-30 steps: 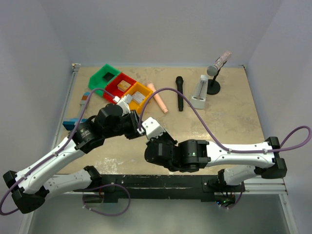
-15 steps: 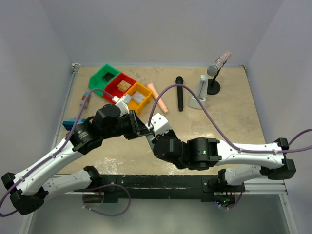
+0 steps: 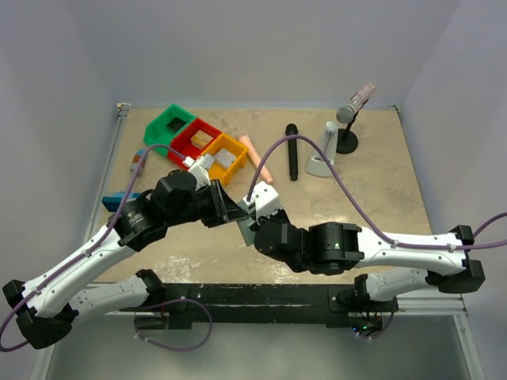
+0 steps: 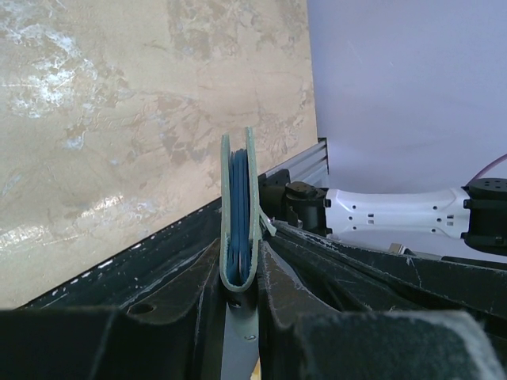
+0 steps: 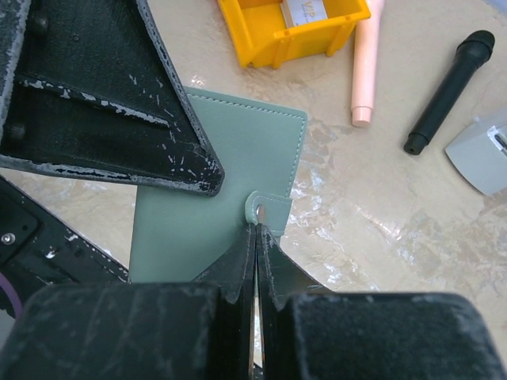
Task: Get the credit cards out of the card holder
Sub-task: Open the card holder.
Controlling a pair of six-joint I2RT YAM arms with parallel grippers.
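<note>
1. The left pincer [image 4: 239,255] is clamped on the card holder [image 4: 240,198]. It grips the rounded fold, so the holder stands edge-on with its open edge pointing away from the wrist.
2. The holder is folded shut, and dark blue layers show between its 2 pale teal covers. What those layers are cannot be told.
3. The right pincer [image 5: 255,237] is closed tight, with its fingertips together at the holder's small snap tab [image 5: 262,207] and touching it. Whether the tab is actually pinched cannot be told.
4. In the top view the 2 pincers meet over the near part of the counter [image 3: 380,198], left of centre, with the holder between them.
5. Beyond the holder lie a yellow bin [image 5: 293,28], a pale pink stick [image 5: 366,63] just beside it, and a black microphone [image 5: 447,91] further right, all resting on the counter.
</note>
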